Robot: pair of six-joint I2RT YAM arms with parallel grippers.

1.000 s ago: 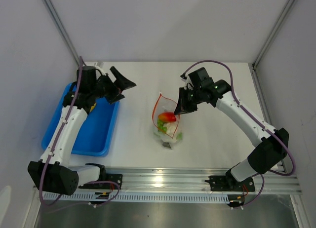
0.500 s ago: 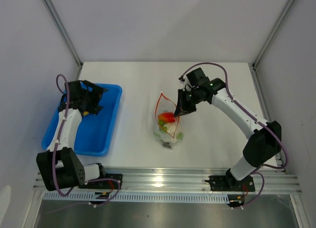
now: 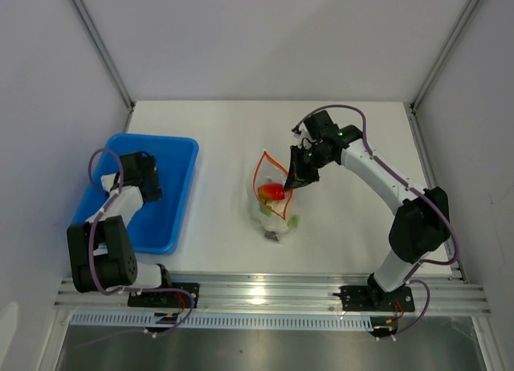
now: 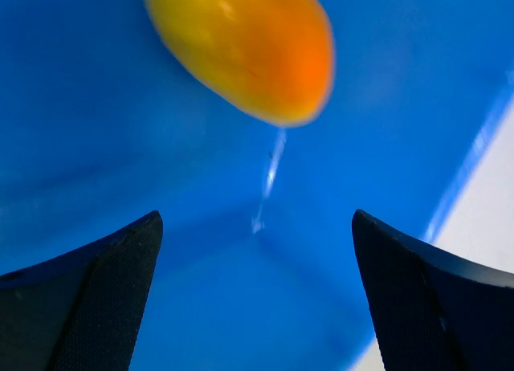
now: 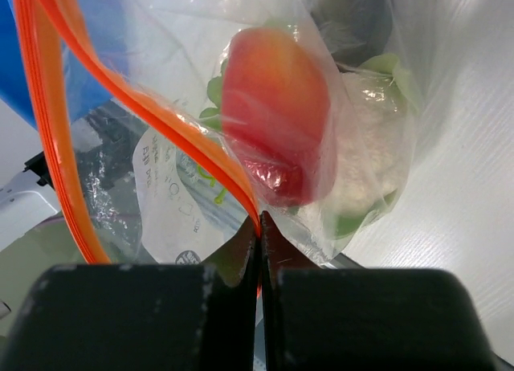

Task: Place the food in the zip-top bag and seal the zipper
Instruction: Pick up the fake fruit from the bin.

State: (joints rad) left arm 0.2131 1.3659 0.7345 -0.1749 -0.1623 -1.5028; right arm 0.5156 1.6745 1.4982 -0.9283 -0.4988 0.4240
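Pinched shut in the right tool (image 5: 259, 226): the zipper (image 5: 161, 118) of the zip-top bag (image 3: 273, 217) on the tabletop (image 3: 225, 138), red-orange piece (image 5: 277, 114) just beyond its tips. Spread wide, holding nothing, inside the blue tray (image 3: 173, 202): the left tool (image 4: 254, 225), blurred yellow fruit (image 4: 245, 50) just ahead, apparently untouched.

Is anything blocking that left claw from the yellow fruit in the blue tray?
Nothing visible does. In the left wrist view the left gripper is open, and only bare floor of the blue tray lies between its fingertips and the yellow fruit ahead.
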